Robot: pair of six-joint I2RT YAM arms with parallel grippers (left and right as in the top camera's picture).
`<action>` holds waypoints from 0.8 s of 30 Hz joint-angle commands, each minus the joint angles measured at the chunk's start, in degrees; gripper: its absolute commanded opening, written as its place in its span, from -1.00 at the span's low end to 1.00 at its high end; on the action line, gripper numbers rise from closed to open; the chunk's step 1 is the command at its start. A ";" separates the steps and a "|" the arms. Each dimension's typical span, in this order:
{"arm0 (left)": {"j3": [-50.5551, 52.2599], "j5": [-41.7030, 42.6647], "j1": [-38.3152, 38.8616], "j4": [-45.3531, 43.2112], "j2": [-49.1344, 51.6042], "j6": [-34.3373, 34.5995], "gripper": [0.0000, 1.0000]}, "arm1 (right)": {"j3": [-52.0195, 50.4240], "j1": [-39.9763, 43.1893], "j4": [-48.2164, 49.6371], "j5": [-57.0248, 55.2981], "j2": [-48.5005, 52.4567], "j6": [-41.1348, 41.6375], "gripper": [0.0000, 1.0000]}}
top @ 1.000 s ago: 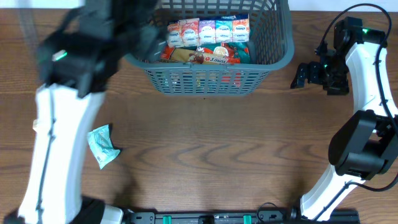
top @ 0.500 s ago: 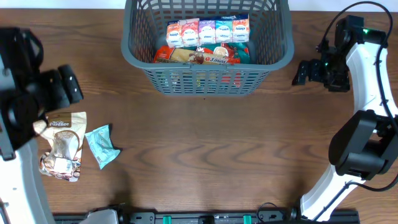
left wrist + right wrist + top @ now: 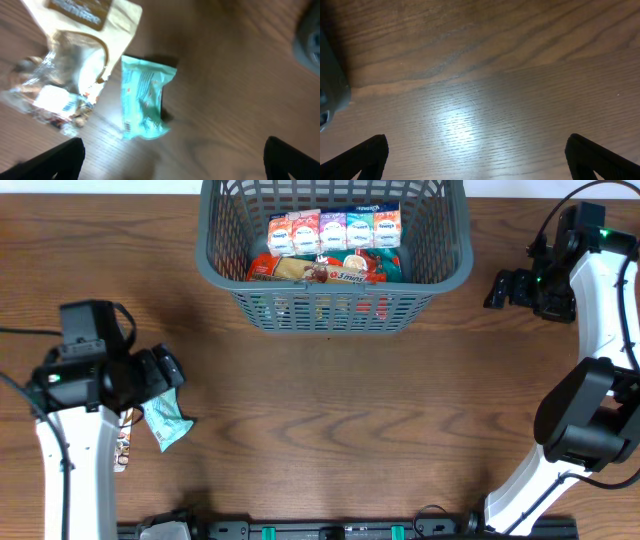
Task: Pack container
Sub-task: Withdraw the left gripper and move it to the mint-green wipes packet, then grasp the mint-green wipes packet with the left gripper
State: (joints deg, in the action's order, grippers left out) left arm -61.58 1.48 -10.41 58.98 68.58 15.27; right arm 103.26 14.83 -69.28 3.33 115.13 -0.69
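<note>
Tabletop (image 3: 330, 410) showing brown wood grain, smooth, satin finish throwing soft glare under both wrist cameras. Container (image 3: 330, 308) looking like matt dark grey plastic, moulded lattice. Teal packet (image 3: 144, 97) gleaming as crinkled glossy film. Beige pouch (image 3: 75, 55) reading matt and paper-like on top (clear shiny window lower down, glinting). Cartons (image 3: 333, 228) appearing as printed card. Arm shells (image 3: 75, 470) shining as smooth white plastic, joints looking matt black.

Blurred downward look at a brown wooden table (image 3: 240, 75). A small teal packet (image 3: 143, 102) lies flat at centre, with a cream pouch (image 3: 75, 55) with a clear window just left of it. The left gripper (image 3: 172, 162) shows only black fingertips (image 3: 55, 160), spread wide at the bottom corners.
</note>
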 commanded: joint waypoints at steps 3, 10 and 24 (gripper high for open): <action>10.91 1.14 -0.28 -9.68 -0.09 3.06 0.97 | 0.02 0.20 0.09 -0.07 -0.59 -0.68 0.99; 20.17 1.09 -0.31 -19.12 0.35 2.99 0.97 | 0.02 0.20 -0.02 0.13 -0.59 -0.68 0.99; 20.90 0.94 -3.69 -22.25 14.29 2.43 0.97 | 0.02 0.20 -0.81 0.11 -0.59 -0.70 0.98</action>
State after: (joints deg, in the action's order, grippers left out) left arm -40.84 2.63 -13.26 37.06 80.60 17.80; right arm 103.26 14.83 -69.84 3.38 115.13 -0.69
